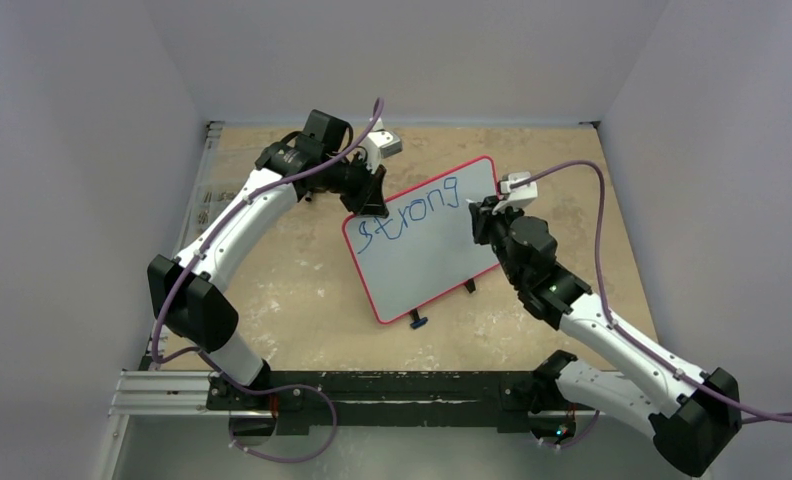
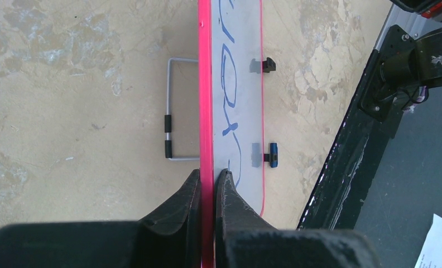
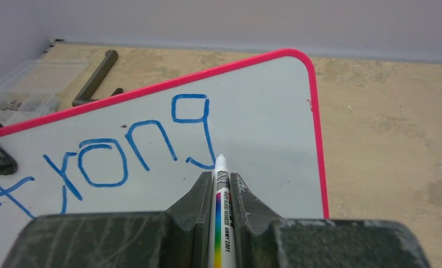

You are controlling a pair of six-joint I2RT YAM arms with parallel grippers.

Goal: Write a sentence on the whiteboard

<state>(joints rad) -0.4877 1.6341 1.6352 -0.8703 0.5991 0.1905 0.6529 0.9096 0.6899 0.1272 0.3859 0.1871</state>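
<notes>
The whiteboard (image 1: 432, 262), white with a red-pink frame, stands tilted in the middle of the table. Blue letters of the sentence (image 1: 416, 211) read "strong" along its upper part. My left gripper (image 1: 366, 198) is shut on the board's top left edge; in the left wrist view its jaws (image 2: 209, 174) pinch the pink frame (image 2: 206, 84). My right gripper (image 1: 483, 208) is shut on a white marker (image 3: 224, 223). The marker's tip is just to the right of the tail of the "g" in the writing (image 3: 146, 145).
A wire stand (image 2: 174, 111) props the board from behind, and two small feet (image 2: 269, 64) (image 2: 273, 154) stick out at its front. A clear plastic box (image 3: 29, 84) and a dark bent bar (image 3: 96, 78) lie at the far left. Grey walls enclose the table.
</notes>
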